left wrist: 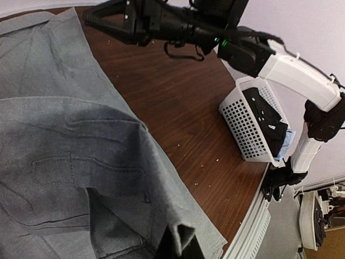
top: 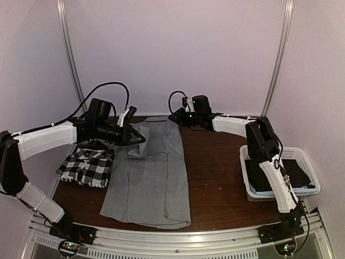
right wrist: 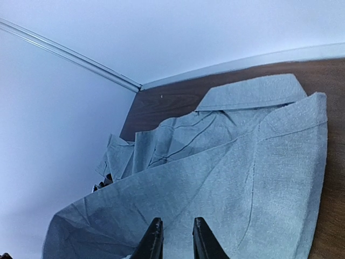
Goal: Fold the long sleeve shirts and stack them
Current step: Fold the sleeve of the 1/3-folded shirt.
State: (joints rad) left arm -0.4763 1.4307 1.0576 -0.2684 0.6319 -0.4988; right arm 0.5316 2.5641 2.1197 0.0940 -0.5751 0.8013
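Note:
The grey long sleeve shirt (top: 156, 178) lies lengthwise down the middle of the table, collar (right wrist: 250, 93) at the far end. My left gripper (top: 141, 138) hovers over its left side, shut on a raised fold of the grey cloth (left wrist: 186, 240). At the far end by the collar, my right gripper (top: 173, 115) hangs just above the shirt (right wrist: 226, 178). Its fingers (right wrist: 154, 240) stand a little apart with nothing between them. The black-and-white checked shirt (top: 86, 164) sits folded into a rectangle at the table's left edge.
A white mesh basket (top: 304, 162) with dark clothes in it stands at the right edge, also in the left wrist view (left wrist: 242, 121). Bare brown tabletop (top: 215, 172) lies between the grey shirt and the basket. White walls close in the back and sides.

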